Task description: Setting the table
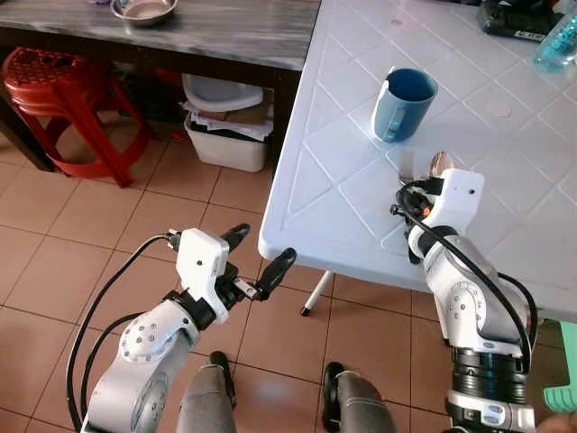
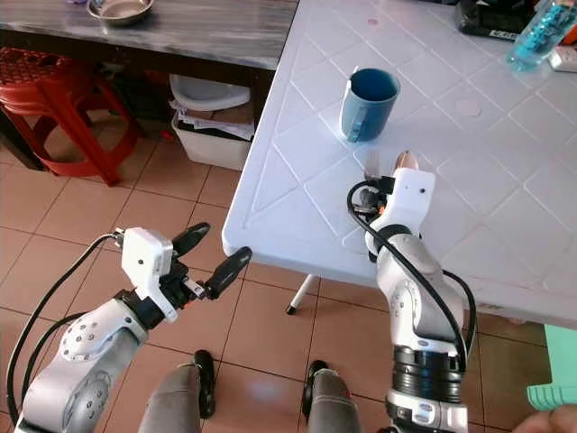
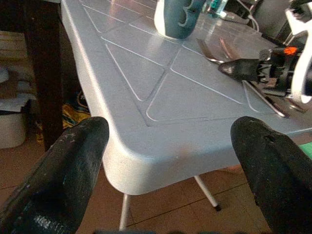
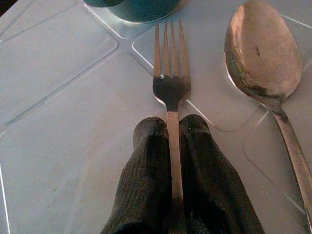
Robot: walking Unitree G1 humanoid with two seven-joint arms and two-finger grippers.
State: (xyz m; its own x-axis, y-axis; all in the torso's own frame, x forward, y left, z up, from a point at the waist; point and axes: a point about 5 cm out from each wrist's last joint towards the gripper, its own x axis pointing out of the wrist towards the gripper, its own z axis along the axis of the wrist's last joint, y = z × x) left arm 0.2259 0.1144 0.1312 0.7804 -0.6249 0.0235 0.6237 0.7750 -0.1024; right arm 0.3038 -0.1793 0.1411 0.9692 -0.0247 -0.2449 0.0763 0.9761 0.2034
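One fork (image 4: 171, 87), one spoon (image 4: 263, 53), one mug (image 1: 403, 104).

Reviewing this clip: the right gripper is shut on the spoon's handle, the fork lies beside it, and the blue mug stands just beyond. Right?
Not quite. The right wrist view shows the right gripper shut on the fork; the spoon lies free beside it. The blue mug does stand just beyond.

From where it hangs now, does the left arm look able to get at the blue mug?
Probably not without moving closer. The left gripper hovers open off the table's corner, while the blue mug stands well in on the table. Nothing blocks the way; the distance looks long.
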